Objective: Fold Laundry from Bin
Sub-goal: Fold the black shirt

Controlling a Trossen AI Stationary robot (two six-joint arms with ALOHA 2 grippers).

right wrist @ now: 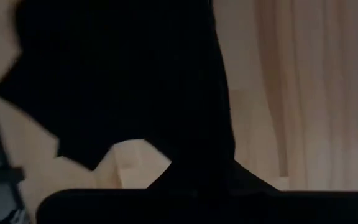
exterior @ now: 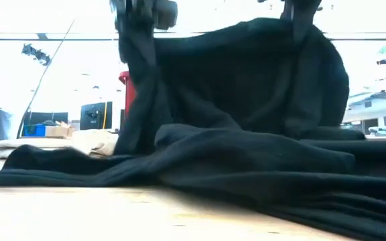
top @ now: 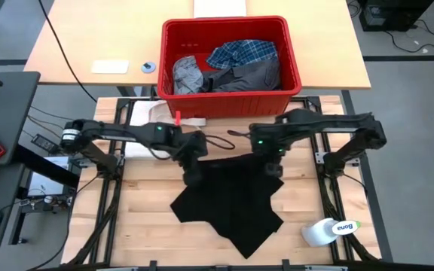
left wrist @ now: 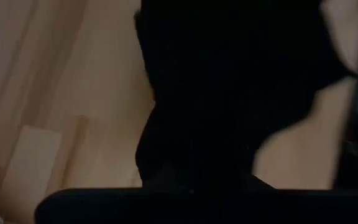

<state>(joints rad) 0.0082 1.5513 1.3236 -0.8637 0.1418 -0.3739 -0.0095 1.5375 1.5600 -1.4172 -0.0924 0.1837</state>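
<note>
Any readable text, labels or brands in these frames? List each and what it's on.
"Bona", upside down in the high view, on the white bottle lying at the table's front right corner.
Nothing else legible: no readable text on the red bin, the garments or the arms.

— Where is the large black soft garment (top: 232,207)?

— Its upper edge is lifted off the wooden table, pinched at two corners by the left gripper (top: 192,175) and the right gripper (top: 272,167), both clamped shut on it. Below them the cloth hangs and spills forward, crumpled, onto the boards.

— And the bright red rectangular plastic bin (top: 230,100)?

— Beyond both grippers, upright. Inside lie a blue-and-white plaid shirt (top: 241,53), a dark grey garment (top: 251,75) beneath it, and a light grey garment (top: 187,75) bunched beside them.
</note>
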